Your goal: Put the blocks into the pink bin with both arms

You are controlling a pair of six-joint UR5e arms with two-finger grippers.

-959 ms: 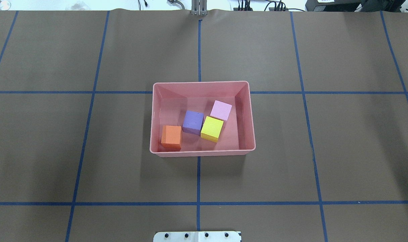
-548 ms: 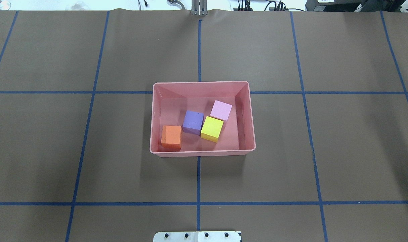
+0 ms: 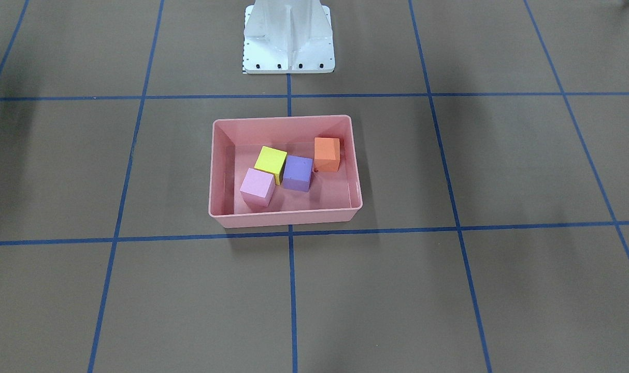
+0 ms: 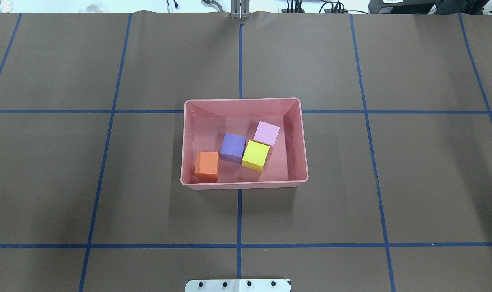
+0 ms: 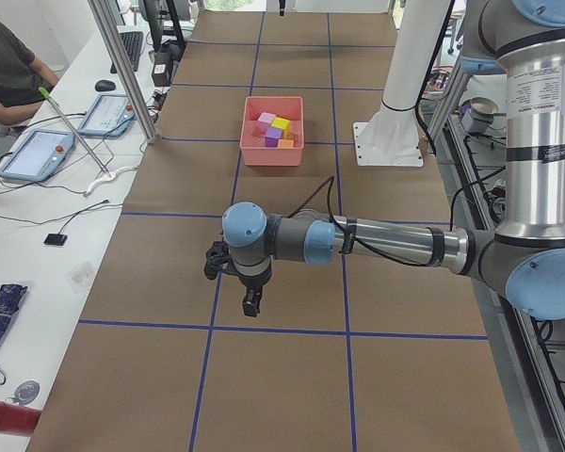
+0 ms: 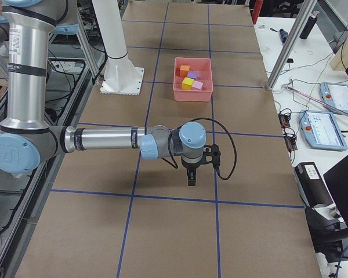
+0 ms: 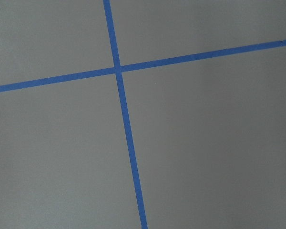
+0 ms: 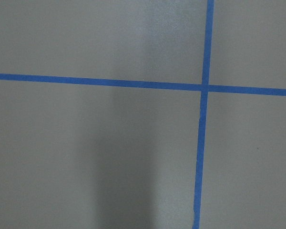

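Observation:
The pink bin (image 4: pixel 184 138) (image 3: pixel 211 171) stands at the table's middle. In it lie the orange block (image 4: pixel 206 164) (image 3: pixel 327 154), the purple block (image 4: pixel 233 147) (image 3: pixel 298 173), the yellow block (image 4: pixel 255 155) (image 3: pixel 271 160) and the light pink block (image 4: pixel 266 133) (image 3: pixel 257 186). My left gripper (image 5: pixel 251 303) shows only in the exterior left view, over bare table far from the bin (image 5: pixel 255 153). My right gripper (image 6: pixel 191 178) shows mainly in the exterior right view, likewise far from the bin (image 6: pixel 177 92). I cannot tell whether either is open or shut.
The white pedestal (image 3: pixel 288 36) (image 4: pixel 238 285) stands behind the bin. Blue tape lines (image 4: pixel 239 219) cross the brown table cover. Both wrist views show only table cover and tape. Side benches hold tablets (image 5: pixel 38 153) and cables; a person (image 5: pixel 9 66) sits at the left end.

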